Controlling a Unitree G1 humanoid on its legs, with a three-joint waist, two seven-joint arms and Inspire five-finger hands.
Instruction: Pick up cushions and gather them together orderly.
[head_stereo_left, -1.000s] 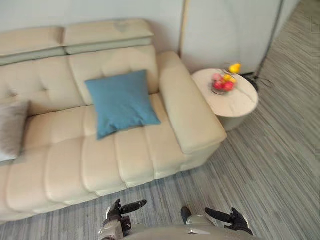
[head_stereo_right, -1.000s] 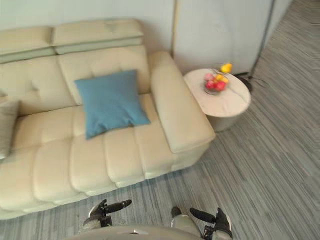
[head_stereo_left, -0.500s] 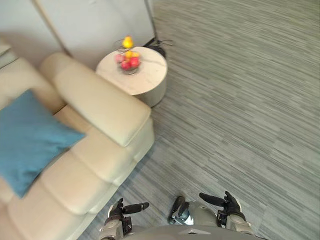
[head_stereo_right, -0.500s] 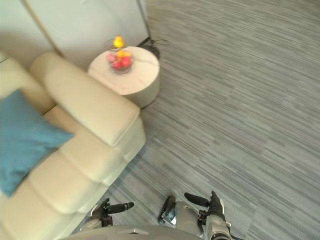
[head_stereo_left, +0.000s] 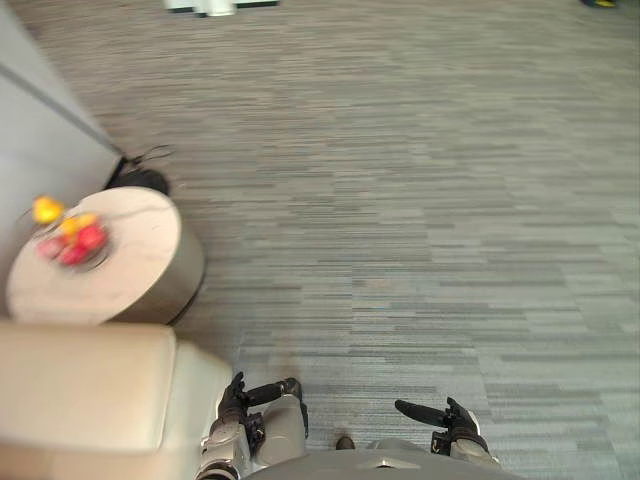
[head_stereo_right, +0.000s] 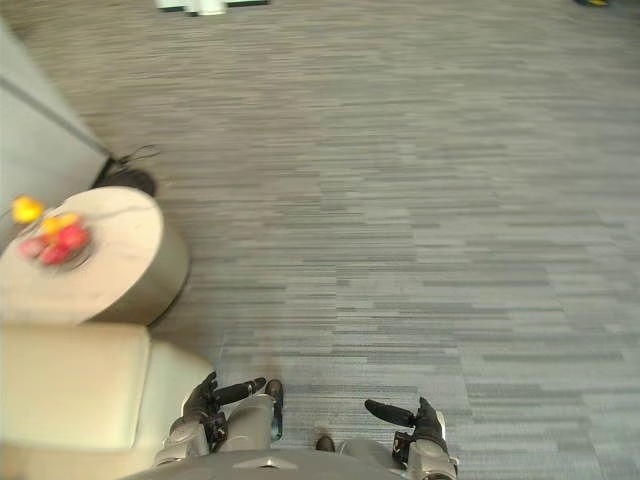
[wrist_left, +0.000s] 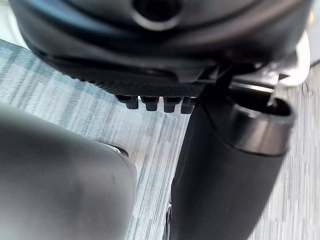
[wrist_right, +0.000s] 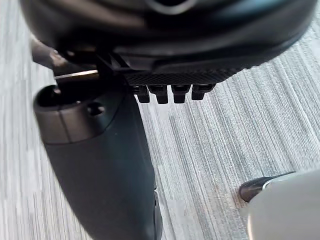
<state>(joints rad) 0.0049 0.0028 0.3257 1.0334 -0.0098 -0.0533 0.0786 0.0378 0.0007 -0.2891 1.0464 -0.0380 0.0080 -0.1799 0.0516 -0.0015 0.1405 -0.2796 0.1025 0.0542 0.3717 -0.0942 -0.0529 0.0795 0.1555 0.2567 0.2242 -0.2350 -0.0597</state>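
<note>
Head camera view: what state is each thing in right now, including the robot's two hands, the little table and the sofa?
Left hand: open, holding nothing, low beside the sofa arm.
Right hand: open, holding nothing, above the carpet.
Round side table: upright, next to the sofa arm.
Fruit bowl: upright on the table, with fruit in it.
Sofa arm: in place by the table.

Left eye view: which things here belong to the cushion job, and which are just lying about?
Job: sofa arm; left hand and right hand, both open and empty.
Lying about: round side table, fruit bowl, dark base by the wall.
</note>
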